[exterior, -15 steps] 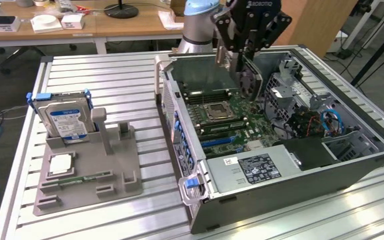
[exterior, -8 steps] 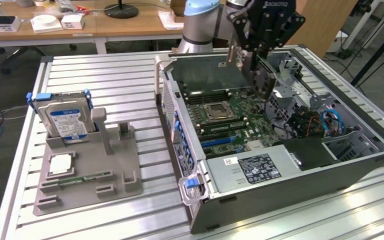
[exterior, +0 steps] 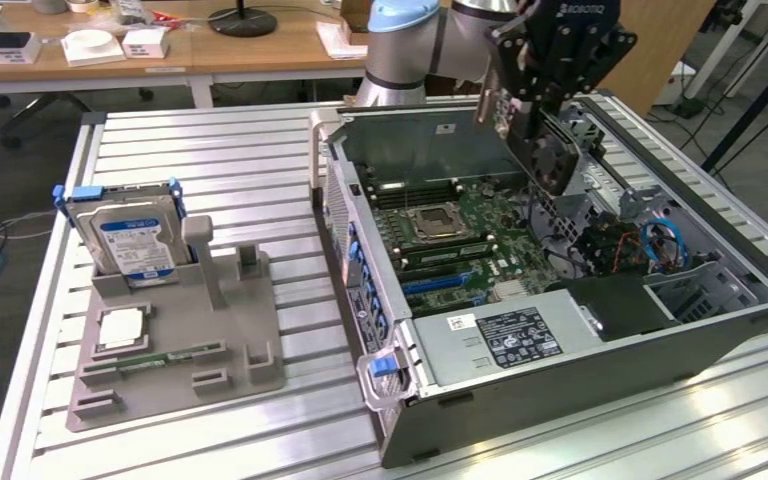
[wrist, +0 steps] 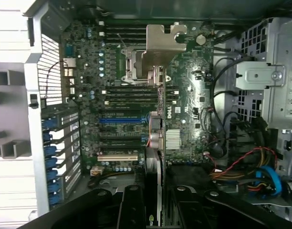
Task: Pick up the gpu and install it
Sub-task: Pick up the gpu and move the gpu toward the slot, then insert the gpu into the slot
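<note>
Exterior view — "ROBOTIQ" gripper [exterior: 535,118] holds gpu [exterior: 554,160].

— Where's the exterior view?
— High beside the table [exterior: 224,150], looking down across the open case [exterior: 598,355].
— And the wrist view?
— Behind the gripper [wrist: 154,195], close, facing down into it. Both share the motherboard [exterior: 454,250].

Silver arm [exterior: 404,75], light-blue joint cap [exterior: 404,15], black white-lettered claw [exterior: 535,125]

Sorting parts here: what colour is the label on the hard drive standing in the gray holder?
The label is blue, clearest in the exterior view.
</note>
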